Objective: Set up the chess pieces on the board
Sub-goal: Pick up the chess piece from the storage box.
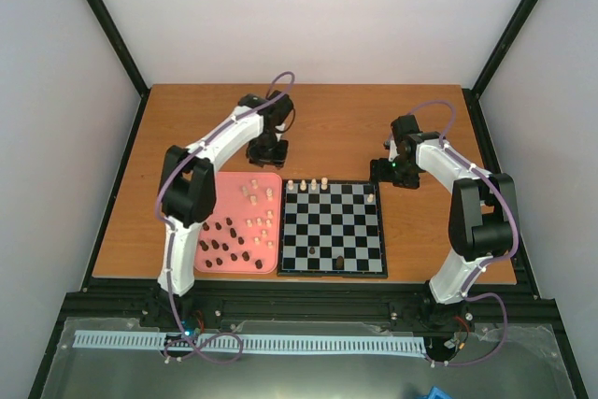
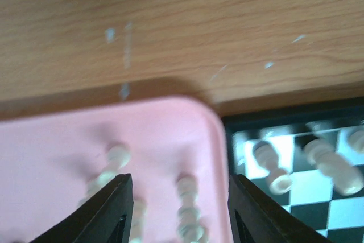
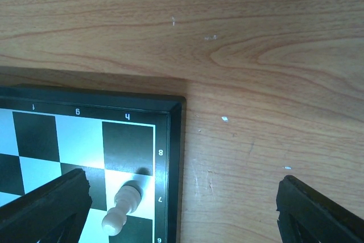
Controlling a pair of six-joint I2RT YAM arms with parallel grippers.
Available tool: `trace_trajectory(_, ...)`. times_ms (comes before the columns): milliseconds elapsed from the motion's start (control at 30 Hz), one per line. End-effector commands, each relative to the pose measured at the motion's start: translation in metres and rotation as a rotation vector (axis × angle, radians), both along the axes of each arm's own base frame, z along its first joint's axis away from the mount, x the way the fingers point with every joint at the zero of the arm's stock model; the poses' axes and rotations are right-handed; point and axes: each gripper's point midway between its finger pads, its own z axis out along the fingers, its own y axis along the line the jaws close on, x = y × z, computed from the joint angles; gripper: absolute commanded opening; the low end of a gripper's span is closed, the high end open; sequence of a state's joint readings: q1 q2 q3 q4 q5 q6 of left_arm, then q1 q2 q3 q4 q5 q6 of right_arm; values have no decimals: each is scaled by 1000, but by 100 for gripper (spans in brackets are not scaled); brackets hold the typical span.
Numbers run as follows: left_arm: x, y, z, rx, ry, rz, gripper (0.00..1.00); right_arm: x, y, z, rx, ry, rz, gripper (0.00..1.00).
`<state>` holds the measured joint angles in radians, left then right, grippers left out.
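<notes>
STEP: pick from pink rounded tray [image 2: 57, 140], lower left of frame | left gripper [image 2: 181, 179]: jaws parted above and short of cream peg-like chess piece [image 2: 187, 206], not pinching | right gripper [image 3: 183, 185]: jaws spread wide, empty, over black-and-white checkered board [image 3: 174, 157], upper-right corner | NEXT: you lower, then close squarely.

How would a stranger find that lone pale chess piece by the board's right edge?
Find the checkered board in the middle of the wooden table. At its far right corner, the cream piece sits in the last column, one row in from the far edge. The board's other cream pieces line the far edge at the left; this one sits alone.
</notes>
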<state>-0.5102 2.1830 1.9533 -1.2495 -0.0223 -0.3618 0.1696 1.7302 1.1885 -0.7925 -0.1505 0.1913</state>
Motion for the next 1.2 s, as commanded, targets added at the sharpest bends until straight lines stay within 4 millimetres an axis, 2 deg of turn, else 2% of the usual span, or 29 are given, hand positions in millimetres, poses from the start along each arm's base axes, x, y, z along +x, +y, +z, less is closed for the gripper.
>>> trace_trajectory(0, -15, 21, 17, 6, -13, 16, 48, 5, -1, 12, 11, -38, -6, 89)
trace_trajectory(233, -48, 20, 2, -56, 60, 34, 44, 2, -1, 8, 13, -29, -9, 89)
trace_trajectory(433, -44, 9, 4, -74, 53, 16, 43, 2, -2, 9, 6, -30, -7, 89)
trace_trajectory(667, -51, 1, -12, -73, 90, -7, 42, 2, -2, 9, 5, -31, -10, 89)
trace_trajectory(767, -56, -1, -17, -72, 104, -11, 42, 2, -2, 8, 5, -29, -11, 89)
trace_trajectory(900, -59, 0, -22, -66, 115, -8, 34, 2, -2, 8, 7, -28, -10, 89)
trace_trajectory(1167, -58, 4, -31, -39, 114, -7, 34, 1, -2, 8, 6, -26, -7, 89)
